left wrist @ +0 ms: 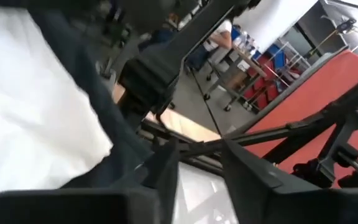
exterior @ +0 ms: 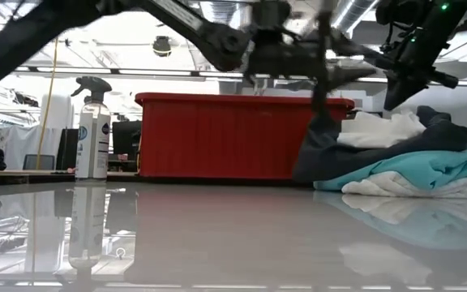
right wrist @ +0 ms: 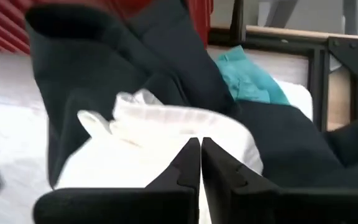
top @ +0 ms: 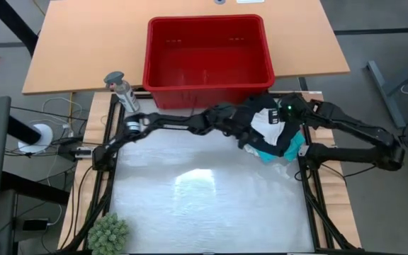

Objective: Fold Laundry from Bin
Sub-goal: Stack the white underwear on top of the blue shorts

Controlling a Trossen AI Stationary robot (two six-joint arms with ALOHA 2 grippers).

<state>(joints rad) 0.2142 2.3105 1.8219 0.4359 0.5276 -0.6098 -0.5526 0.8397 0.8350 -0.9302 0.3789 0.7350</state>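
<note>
The left gripper reaches across the desk over the laundry, fingers part-open (holding dark cloth? unclear). The right gripper hovers above, fingers nearly together, empty.

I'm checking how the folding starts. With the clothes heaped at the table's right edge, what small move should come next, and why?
Probably the left gripper should close on the black garment and draw it toward the bare table middle. It sits at the pile, with dark cloth at its fingers. The red bin looks empty, and the right gripper, shut, holds nothing.
</note>
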